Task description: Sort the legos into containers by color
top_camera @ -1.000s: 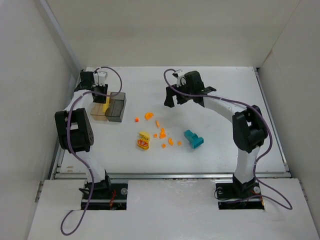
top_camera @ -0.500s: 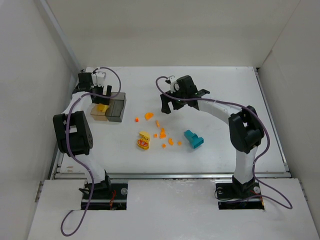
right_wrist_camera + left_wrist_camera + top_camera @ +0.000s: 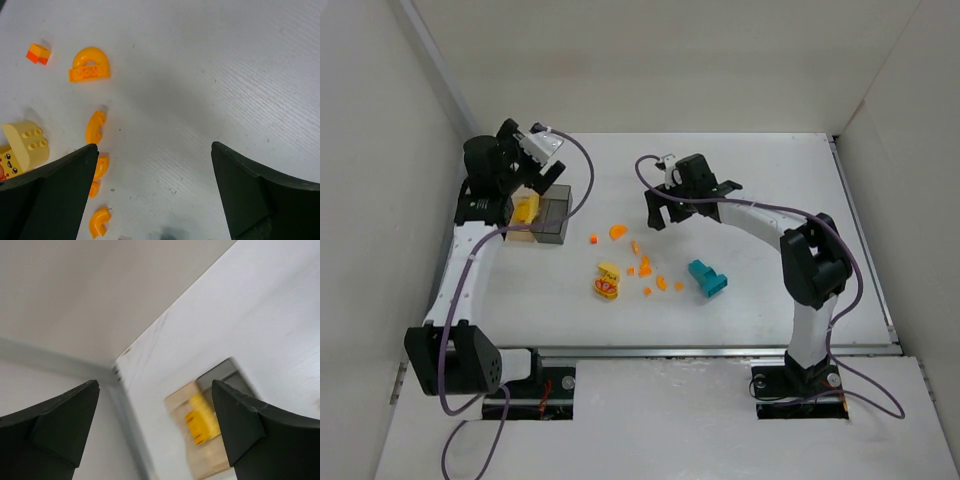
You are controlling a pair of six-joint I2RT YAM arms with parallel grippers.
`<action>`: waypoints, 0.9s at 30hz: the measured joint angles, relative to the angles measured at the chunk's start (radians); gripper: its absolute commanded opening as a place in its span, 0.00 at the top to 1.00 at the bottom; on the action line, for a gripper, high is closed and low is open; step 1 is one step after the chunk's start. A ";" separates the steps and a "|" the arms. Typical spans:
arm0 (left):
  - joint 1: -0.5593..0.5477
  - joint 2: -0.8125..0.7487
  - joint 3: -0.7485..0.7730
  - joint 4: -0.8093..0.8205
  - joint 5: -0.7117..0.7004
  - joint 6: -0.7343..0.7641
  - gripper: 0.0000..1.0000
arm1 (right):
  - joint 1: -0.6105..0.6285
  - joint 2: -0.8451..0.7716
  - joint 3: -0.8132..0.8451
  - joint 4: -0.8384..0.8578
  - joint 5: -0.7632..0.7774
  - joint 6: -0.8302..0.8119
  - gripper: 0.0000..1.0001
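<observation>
One ribbed white table point(image 3: 770, 200) carries everything. The left gripper point(image 3: 155, 387) and right gripper point(image 3: 155, 147) both gape wide, empty. At far left, a translucent amber box point(image 3: 518, 230) adjoins a smoky grey box point(image 3: 553, 218). A yellow brick point(image 3: 526, 210) lies in the amber one. Mid-table sit a chunky teal block point(image 3: 707, 278), a studded yellow piece with red marks point(image 3: 607, 282), an orange arch point(image 3: 90, 65) and curved orange bits point(image 3: 95, 127). A second ago the left gripper was narrow, low over the boxes; now it is raised.

My fingers point(image 3: 55, 195) are black, the table point(image 3: 770, 180) white. Scattered bits point(image 3: 645, 268) are orange, the block point(image 3: 707, 278) teal, one piece point(image 3: 607, 283) pale yellow with red marks. The amber box point(image 3: 515, 232) shows yellow inside; the grey box point(image 3: 552, 222) is smoky and translucent.
</observation>
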 measured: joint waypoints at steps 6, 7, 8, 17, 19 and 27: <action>-0.126 0.196 0.156 -0.192 0.259 -0.078 0.00 | -0.026 -0.076 -0.079 0.013 -0.013 0.066 0.00; -0.161 0.262 0.189 -0.230 0.267 -0.079 0.00 | -0.040 -0.095 -0.095 0.019 -0.021 0.078 0.00; -0.198 0.338 0.214 -0.267 0.268 -0.081 0.00 | -0.053 -0.110 -0.106 0.023 -0.023 0.085 0.00; -0.357 0.624 0.192 -0.415 0.119 -0.119 0.00 | -0.098 -0.164 -0.143 0.047 -0.021 0.119 0.00; -0.364 0.626 0.205 -0.394 0.090 -0.141 0.00 | -0.097 -0.164 -0.156 0.048 -0.021 0.121 0.00; -0.391 0.721 0.254 -0.359 -0.048 -0.211 0.03 | -0.098 -0.166 -0.171 0.045 -0.004 0.106 0.00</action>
